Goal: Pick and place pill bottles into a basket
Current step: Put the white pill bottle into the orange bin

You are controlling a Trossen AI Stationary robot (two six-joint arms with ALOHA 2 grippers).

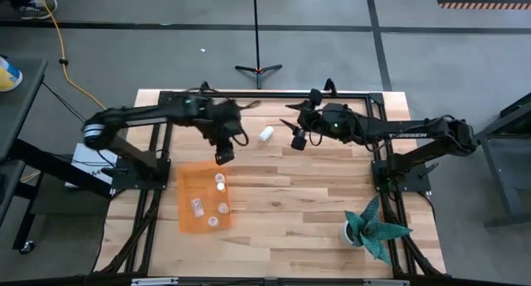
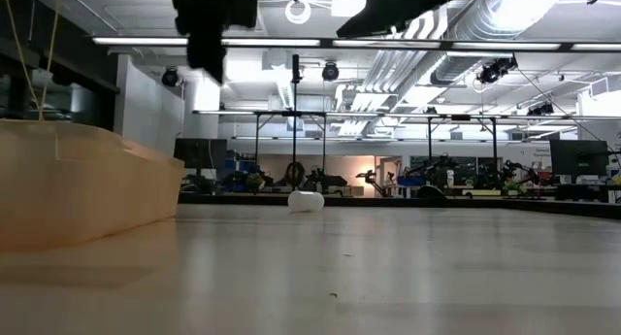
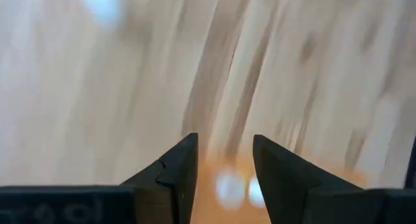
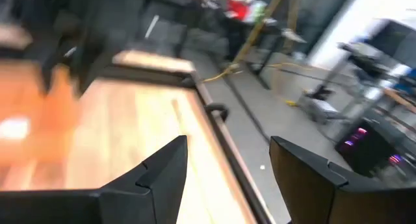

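The basket (image 1: 189,205) holds five bottles (image 1: 220,183). One loose bottle (image 1: 265,134) lies on its side on the table (image 1: 315,195), between the two grippers, long axis slanted. The right gripper (image 1: 297,140) is nearer to it, fingers apart and empty. The left gripper (image 1: 223,157) hangs at the basket's far edge, also parted and empty.
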